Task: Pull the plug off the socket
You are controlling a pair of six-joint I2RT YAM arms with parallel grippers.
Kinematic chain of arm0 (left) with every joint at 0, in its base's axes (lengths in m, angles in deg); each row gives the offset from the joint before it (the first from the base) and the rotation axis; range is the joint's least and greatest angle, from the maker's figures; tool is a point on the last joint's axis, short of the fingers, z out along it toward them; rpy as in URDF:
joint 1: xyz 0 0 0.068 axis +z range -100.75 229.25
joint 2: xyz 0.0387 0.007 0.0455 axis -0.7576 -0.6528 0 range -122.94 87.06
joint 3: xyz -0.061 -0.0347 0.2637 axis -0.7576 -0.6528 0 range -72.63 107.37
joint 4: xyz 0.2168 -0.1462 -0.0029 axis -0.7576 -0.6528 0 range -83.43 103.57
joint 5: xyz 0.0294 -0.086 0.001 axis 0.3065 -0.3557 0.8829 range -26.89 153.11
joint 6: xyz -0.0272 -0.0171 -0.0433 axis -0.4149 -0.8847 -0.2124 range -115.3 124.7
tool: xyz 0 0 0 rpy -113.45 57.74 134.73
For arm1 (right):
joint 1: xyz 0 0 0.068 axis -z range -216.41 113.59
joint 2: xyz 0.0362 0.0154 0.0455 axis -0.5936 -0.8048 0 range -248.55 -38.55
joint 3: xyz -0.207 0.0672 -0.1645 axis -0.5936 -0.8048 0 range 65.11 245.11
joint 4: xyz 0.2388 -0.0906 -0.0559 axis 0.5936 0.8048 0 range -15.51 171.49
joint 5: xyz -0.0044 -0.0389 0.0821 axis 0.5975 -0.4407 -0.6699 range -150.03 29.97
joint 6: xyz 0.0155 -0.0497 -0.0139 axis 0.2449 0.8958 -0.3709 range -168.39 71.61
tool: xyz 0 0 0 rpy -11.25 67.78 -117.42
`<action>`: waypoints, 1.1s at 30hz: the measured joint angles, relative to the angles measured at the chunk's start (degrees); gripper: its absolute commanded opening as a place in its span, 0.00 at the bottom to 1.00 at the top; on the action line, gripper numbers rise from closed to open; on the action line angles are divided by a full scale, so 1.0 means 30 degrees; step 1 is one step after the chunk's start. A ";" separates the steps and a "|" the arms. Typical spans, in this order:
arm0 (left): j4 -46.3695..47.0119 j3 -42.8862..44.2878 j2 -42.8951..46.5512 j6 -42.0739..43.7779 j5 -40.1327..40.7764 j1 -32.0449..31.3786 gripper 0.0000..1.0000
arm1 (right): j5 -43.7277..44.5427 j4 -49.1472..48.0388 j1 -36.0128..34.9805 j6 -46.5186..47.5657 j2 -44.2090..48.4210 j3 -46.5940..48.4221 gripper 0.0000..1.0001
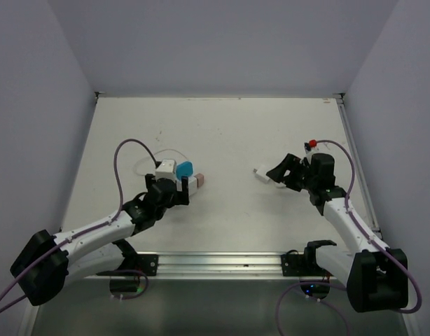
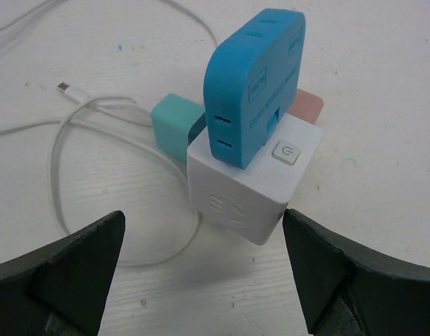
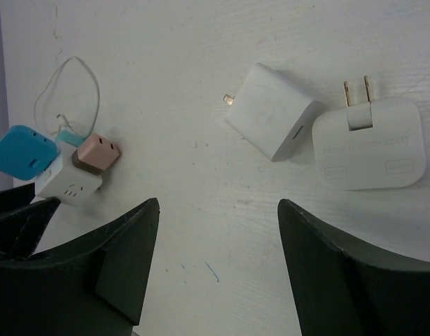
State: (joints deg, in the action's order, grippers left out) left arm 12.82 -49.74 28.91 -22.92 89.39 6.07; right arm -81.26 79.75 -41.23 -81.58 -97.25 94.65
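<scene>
The socket point(image 2: 246, 192) is a white cube with a power button on top, lying on the table. A blue plug point(image 2: 255, 87) stands in its top face. A mint plug point(image 2: 174, 126) sits against its left side and a pink plug point(image 2: 307, 106) against its far right side. My left gripper point(image 2: 204, 234) is open just in front of the socket, holding nothing. Its right fingertip point(image 2: 299, 241) is close to the cube's near corner. My right gripper point(image 3: 218, 206) is open and empty, far to the right of the socket point(image 3: 68, 185).
A white cable point(image 2: 57, 175) loops on the table left of the socket, with its free connector point(image 2: 64, 87) lying loose. Two flat white square plugs point(image 3: 274, 112) point(image 3: 369, 143) lie ahead of the right gripper. Walls close in the table on the left, right and far sides.
</scene>
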 measured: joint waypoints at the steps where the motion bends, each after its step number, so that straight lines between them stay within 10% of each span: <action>1: -0.0313 0.0007 0.0102 -0.0306 0.0364 0.0102 0.98 | -0.0066 -0.0029 -0.0022 0.0000 0.0022 0.0000 0.72; 18: -0.3985 0.0940 0.0685 -0.4167 0.2798 0.0248 0.99 | -0.0597 -0.0277 -0.0270 -0.0080 0.0328 -0.0393 0.72; 33: -0.5355 0.5238 -0.5989 -0.6703 0.6419 -0.1909 0.96 | -0.0867 -0.0510 -0.0306 -0.0233 0.0321 -0.0532 0.72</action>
State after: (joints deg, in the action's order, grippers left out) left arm -3.24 -34.02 10.95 -43.02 108.64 0.34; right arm -83.86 78.22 -42.15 -82.28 -96.29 93.05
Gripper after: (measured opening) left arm 0.970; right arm 0.723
